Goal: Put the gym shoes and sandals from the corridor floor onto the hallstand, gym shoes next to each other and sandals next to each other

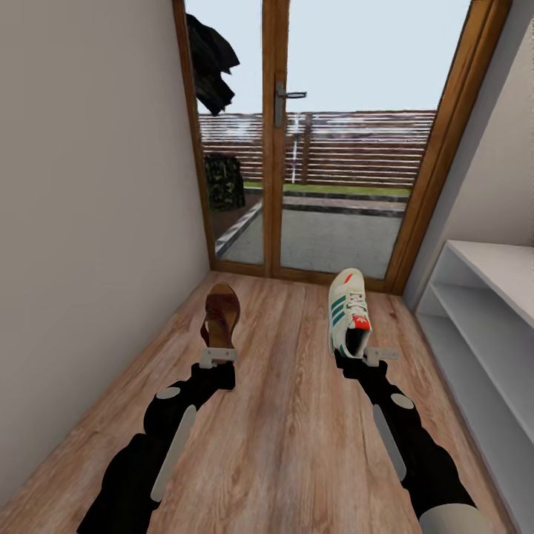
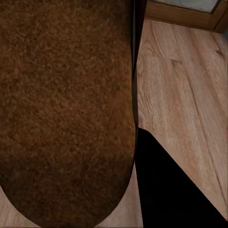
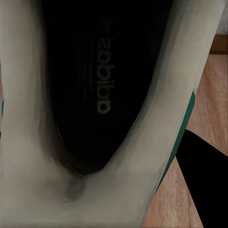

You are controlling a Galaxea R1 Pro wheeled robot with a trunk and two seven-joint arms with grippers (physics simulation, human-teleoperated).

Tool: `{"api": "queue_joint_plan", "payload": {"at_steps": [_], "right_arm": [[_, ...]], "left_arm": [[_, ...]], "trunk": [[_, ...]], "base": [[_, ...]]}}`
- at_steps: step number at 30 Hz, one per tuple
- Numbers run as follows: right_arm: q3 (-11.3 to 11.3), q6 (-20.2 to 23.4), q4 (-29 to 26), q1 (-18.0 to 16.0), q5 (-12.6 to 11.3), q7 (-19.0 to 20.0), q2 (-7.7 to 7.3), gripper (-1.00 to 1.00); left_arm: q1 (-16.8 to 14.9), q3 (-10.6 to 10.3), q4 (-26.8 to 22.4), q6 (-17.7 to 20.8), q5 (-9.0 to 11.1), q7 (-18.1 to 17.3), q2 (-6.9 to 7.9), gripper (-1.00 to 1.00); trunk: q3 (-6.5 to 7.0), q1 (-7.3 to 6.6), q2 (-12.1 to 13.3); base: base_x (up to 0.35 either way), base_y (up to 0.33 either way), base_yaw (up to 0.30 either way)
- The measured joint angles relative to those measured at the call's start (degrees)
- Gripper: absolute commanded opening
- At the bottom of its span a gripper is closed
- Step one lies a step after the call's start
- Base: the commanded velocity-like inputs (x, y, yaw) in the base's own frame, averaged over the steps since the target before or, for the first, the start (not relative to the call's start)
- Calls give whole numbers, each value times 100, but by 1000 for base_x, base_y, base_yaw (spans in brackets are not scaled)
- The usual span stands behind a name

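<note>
**Head view: both arms carrying a shoe by the heel, rack waiting to the right**

Head view is showing the left gripper (image 1: 217,357) closing on the heel end of a brown sandal (image 1: 220,315), toe pointing away toward the door; whether it is hanging just above the corridor floor (image 1: 282,415) or resting on it, I cannot tell. The right gripper (image 1: 368,354) is pinching the heel collar of a white gym shoe (image 1: 347,311) in the same way. Left wrist view is looking onto the sandal's fuzzy brown surface (image 2: 66,109); right wrist view is peering into the gym shoe's dark insole (image 3: 102,80) between its pale collar walls.

Judging by looks, the sandal is handling as light, flat and somewhat floppy, so a heel grip is letting the toe droop. The gym shoe is seeming stiffer at its padded collar, a firmer hold, though the soft rim could be slipping.

Farther right, the hallstand (image 1: 482,297) is standing with its light-grey shelves open, well apart from both shoes. Beyond, the glass door (image 1: 334,148) is closing off the corridor.
</note>
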Motion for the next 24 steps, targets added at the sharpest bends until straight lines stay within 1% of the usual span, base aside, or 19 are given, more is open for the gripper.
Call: {"api": "queue_joint_plan", "payload": {"at_steps": [8, 17, 24], "right_arm": [[-2, 0, 1, -3, 0, 1, 0, -100], [0, -2, 1, -1, 0, 2, 0, -100], [-1, -1, 1, -3, 0, 2, 0, -100]], "left_arm": [[0, 2, 0, 0, 7, 0, 0, -100], [0, 0, 1, -1, 7, -4, 0, -100], [0, 1, 1, 0, 9, -6, 0, -100]], "trunk": [[67, -1, 0], [143, -1, 0], [202, -1, 0]], "base": [[259, 232, -174], [325, 135, -176], [300, 203, -176]]}}
